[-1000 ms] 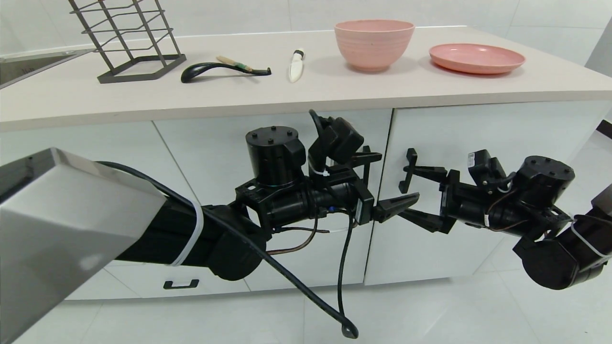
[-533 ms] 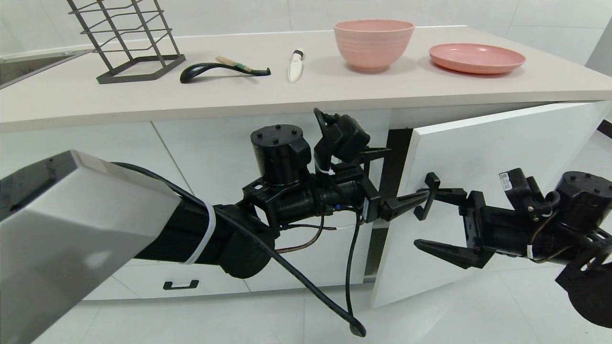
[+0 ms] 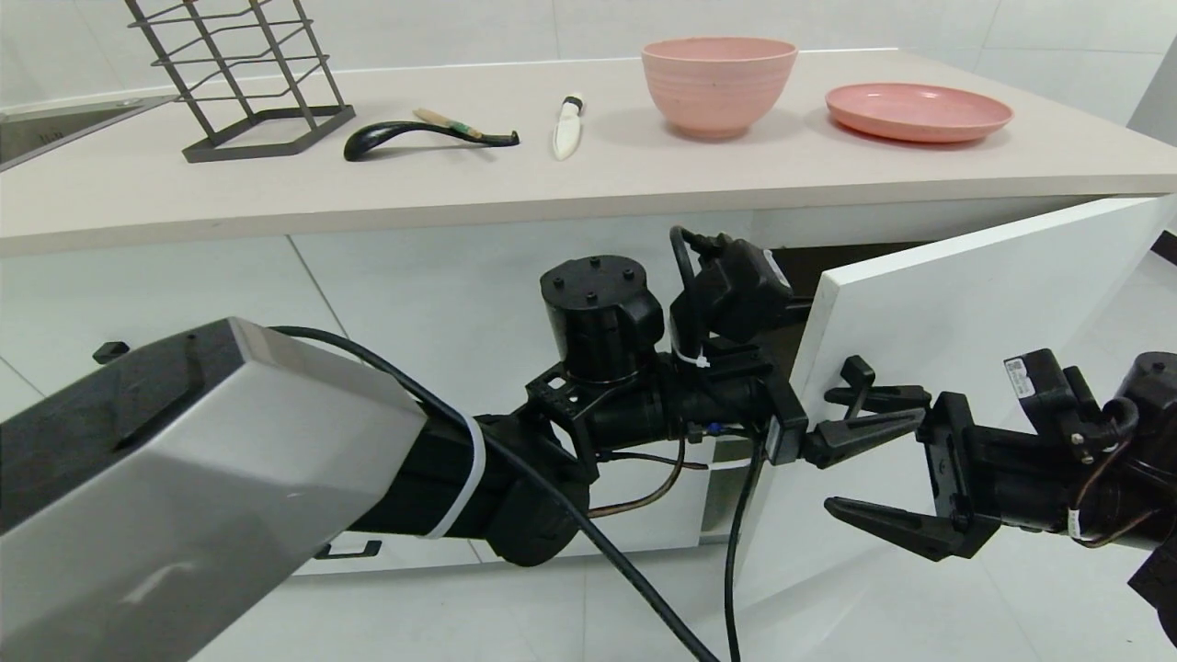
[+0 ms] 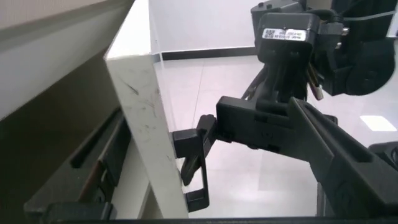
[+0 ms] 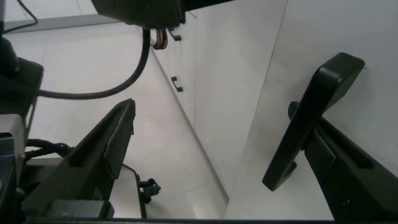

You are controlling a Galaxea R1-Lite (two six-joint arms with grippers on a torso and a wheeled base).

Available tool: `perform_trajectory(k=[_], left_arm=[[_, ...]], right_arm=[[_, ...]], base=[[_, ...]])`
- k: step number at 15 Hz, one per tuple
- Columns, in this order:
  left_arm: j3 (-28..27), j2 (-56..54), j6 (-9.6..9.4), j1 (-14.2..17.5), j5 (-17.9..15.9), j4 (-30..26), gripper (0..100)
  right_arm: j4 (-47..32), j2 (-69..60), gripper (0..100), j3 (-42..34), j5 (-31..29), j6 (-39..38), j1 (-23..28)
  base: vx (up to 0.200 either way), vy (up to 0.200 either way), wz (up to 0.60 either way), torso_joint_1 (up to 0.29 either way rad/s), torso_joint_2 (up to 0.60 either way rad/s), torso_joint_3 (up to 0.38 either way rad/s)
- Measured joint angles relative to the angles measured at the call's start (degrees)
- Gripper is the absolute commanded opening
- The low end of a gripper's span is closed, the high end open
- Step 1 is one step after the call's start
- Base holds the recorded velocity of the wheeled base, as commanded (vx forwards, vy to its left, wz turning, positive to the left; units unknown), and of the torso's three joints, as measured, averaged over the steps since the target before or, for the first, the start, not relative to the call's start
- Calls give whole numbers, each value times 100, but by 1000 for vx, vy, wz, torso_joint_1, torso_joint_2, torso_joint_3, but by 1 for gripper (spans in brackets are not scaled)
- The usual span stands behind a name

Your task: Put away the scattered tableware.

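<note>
On the counter lie a pink bowl (image 3: 717,85), a pink plate (image 3: 919,111), a white-handled knife (image 3: 569,125), a black ladle (image 3: 425,138) and a wooden stick (image 3: 448,122) resting on it. Below the counter, a white cabinet door (image 3: 975,294) stands partly swung out. My right gripper (image 3: 832,450) is open, its upper finger hooked behind the door's black handle (image 3: 859,379) (image 5: 311,118) (image 4: 196,163). My left gripper (image 3: 832,382) is open and straddles the door's free edge (image 4: 142,118), with one finger in front of the door.
A dark wire rack (image 3: 248,83) stands at the counter's back left, beside a steel sink (image 3: 55,129). Shut white cabinet fronts (image 3: 441,303) and a drawer with a small black handle (image 3: 348,550) lie to the left. White floor tiles spread below.
The cabinet door was shut, then swung out and now stands wider. Both grippers have moved right and toward me with the door, the right one keeping the handle hooked.
</note>
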State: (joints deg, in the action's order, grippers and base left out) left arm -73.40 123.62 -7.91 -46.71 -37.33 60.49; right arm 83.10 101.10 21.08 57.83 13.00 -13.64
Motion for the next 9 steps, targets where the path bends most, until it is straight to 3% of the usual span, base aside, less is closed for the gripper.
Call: perform_trajectory(k=[9], left_arm=[[-9,79,17,-184,7,18,100]], right_arm=[[33,157,100,-9,-162,63,756]], base=[[0,0,0,0,0,0]])
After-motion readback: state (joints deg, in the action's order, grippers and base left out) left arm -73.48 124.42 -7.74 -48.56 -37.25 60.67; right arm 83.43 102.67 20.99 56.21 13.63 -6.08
